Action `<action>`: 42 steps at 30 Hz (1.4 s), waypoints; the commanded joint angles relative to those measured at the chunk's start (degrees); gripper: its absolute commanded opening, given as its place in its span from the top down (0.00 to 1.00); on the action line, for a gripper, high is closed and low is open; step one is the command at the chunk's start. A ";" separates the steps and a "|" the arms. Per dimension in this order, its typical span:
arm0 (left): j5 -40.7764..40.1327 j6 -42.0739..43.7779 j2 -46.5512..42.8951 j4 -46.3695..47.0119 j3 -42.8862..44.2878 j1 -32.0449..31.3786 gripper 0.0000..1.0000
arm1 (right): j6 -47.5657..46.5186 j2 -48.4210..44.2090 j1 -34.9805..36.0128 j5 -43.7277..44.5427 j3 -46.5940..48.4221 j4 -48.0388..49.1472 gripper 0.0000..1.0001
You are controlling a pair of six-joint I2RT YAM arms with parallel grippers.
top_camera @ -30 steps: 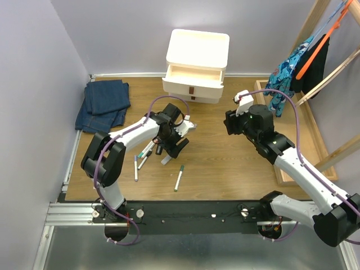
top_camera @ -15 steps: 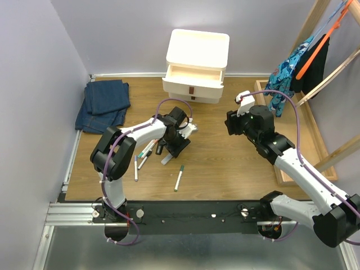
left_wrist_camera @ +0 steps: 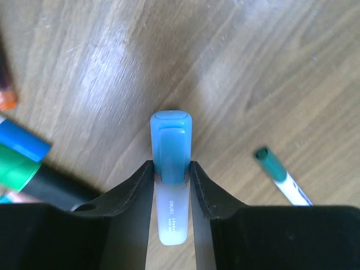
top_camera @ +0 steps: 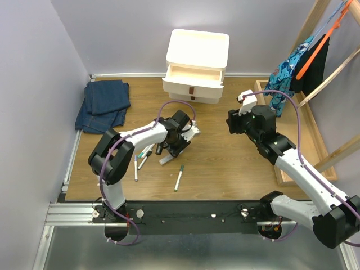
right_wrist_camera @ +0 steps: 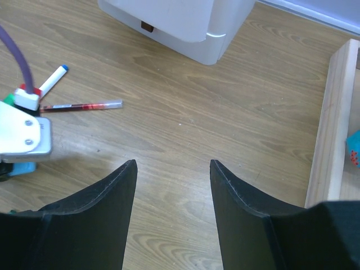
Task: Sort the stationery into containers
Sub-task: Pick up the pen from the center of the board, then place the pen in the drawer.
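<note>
My left gripper [left_wrist_camera: 171, 166] is shut on a highlighter [left_wrist_camera: 170, 135] with a blue cap and a white body, low over the wooden table. In the top view this gripper [top_camera: 174, 147] is at the table's middle and the highlighter's end [top_camera: 166, 160] pokes out below it. A green-capped pen [left_wrist_camera: 281, 177] lies just right of it and also shows in the top view [top_camera: 179, 177]. More pens [top_camera: 143, 154] lie to its left. The cream cabinet [top_camera: 197, 64] stands at the back with its top drawer [top_camera: 194, 76] open. My right gripper [right_wrist_camera: 173, 169] is open and empty above the table, right of centre [top_camera: 233, 125].
Folded jeans [top_camera: 104, 104] lie at the back left. A wooden tray [right_wrist_camera: 329, 124] runs along the right side, with clothes on a rack [top_camera: 292, 67] above it. A red pen [right_wrist_camera: 81, 106] and a blue-tipped white pen [right_wrist_camera: 53, 76] lie in front of the cabinet.
My left wrist has shifted a little to the right and settled over the highlighter. The right arm has barely moved.
</note>
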 commanded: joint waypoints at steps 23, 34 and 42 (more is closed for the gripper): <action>0.56 27.35 -3.00 8.53 40.82 3.99 0.62 | 2.24 2.32 -5.89 1.80 1.15 3.49 0.37; 0.65 31.31 9.32 15.57 51.45 8.83 0.63 | 4.61 2.41 -8.62 1.10 0.54 3.05 0.37; 1.44 31.50 13.45 16.10 53.83 9.45 0.60 | 4.79 2.77 -9.50 0.75 -1.13 3.31 0.37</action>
